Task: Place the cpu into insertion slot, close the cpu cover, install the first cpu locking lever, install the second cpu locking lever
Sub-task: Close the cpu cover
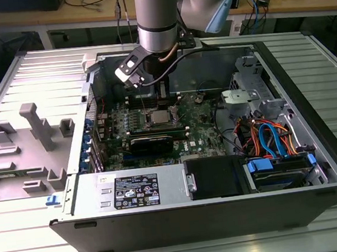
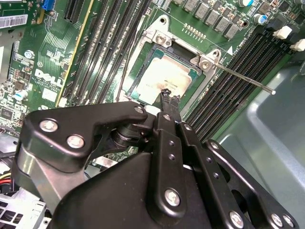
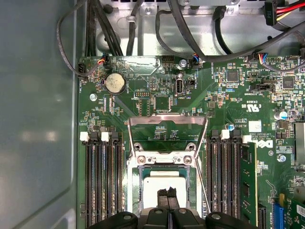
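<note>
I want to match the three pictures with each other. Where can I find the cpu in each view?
Exterior view: the cpu sits mid-way inside the open computer case, under the arm.
Second wrist view: the cpu is the pale square just beyond the hand.
First wrist view: the cpu lies just beyond the hand.
Shared landmark: the green motherboard around it.

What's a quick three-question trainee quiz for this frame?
1. True or false: the cpu already lies in the insertion slot.
2. The hand hangs over: A) the coin battery, B) the cpu, C) the power supply.
3. Is the hand open or shut?
Key: 1 true. 2 B. 3 shut.
</note>
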### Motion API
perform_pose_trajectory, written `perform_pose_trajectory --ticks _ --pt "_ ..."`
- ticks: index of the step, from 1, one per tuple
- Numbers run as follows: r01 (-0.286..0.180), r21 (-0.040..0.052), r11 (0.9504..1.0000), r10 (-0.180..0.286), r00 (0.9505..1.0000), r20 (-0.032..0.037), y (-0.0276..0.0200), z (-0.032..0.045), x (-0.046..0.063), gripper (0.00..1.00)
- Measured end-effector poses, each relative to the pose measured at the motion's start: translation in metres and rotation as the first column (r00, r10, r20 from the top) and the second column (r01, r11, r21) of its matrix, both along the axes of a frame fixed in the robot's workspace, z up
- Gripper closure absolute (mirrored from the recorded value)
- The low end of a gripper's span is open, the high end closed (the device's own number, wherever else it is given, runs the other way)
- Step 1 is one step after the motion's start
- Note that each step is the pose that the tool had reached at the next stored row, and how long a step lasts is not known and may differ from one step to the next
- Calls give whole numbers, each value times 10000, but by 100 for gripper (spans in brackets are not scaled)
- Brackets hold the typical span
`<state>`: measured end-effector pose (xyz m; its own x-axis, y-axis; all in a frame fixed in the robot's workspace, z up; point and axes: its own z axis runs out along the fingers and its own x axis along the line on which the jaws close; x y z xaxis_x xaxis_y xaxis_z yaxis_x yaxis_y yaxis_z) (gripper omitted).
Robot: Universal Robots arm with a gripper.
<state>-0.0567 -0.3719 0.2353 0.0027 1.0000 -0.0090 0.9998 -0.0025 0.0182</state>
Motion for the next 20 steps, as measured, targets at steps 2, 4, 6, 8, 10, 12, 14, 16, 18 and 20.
perform_pose_trajectory --ticks 2,4,6,8,10,12,14,16,18,20 --pt "0 0 10000 0 10000 0 0 0 0 89" --pt "0 0 10000 0 10000 0 0 0 0 89" --pt "0 -3 10000 0 10000 -1 0 12 0 89" --pt "0 -1 10000 0 10000 -1 0 52 0 89" --pt "0 0 10000 0 10000 0 0 87 0 89" --pt "0 -1 10000 0 10000 0 0 122 0 89" --pt "0 0 10000 0 10000 0 0 158 0 89" --pt "0 0 10000 0 10000 0 0 192 0 89" --pt "0 0 10000 0 10000 0 0 228 0 89" --pt "0 1 10000 0 10000 0 0 251 0 89"
